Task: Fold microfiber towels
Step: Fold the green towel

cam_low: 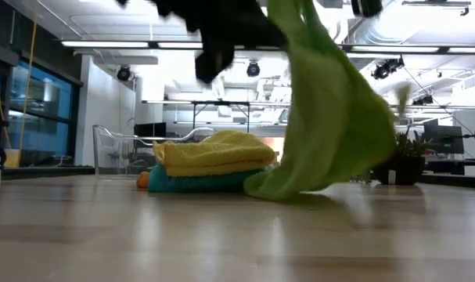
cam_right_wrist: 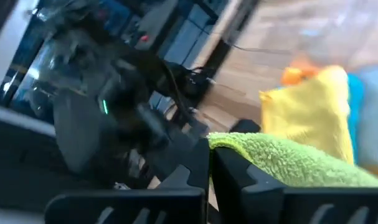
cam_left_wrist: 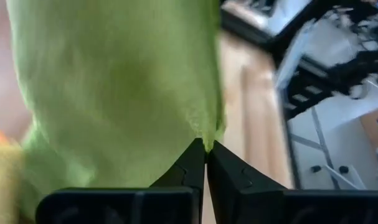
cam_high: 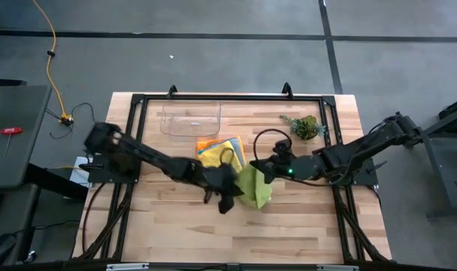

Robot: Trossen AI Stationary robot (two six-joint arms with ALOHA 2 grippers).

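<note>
Green towel [cam_high: 254, 186]: just right of centre in the high view, held off the table by both grippers. In the low view I see it hanging from the top of the frame, its lower end dragging on the wood at centre.

Left gripper [cam_high: 230, 197]: at the towel's left edge. Wrist view shows my fingers [cam_left_wrist: 190, 167] pressed together on a thin pinch of green cloth.

Right gripper [cam_high: 264, 170]: at the towel's upper right. Its wrist view shows the fingers closed on a folded green edge.

Stack [cam_high: 220, 153]: just up-left of the green towel in the high view. Yellow towel [cam_low: 214, 152] on top, teal towel [cam_low: 194, 181] under it, an orange towel [cam_low: 143, 179] peeking out at the left end. The green cloth touches or overlaps the stack's right side; I can't tell which.

Tray [cam_high: 190, 118]: clear, above the stack, toward the table's upper edge.

Plant [cam_high: 304, 126]: upper right of the table [cam_high: 168, 218], well apart from the towels.
</note>
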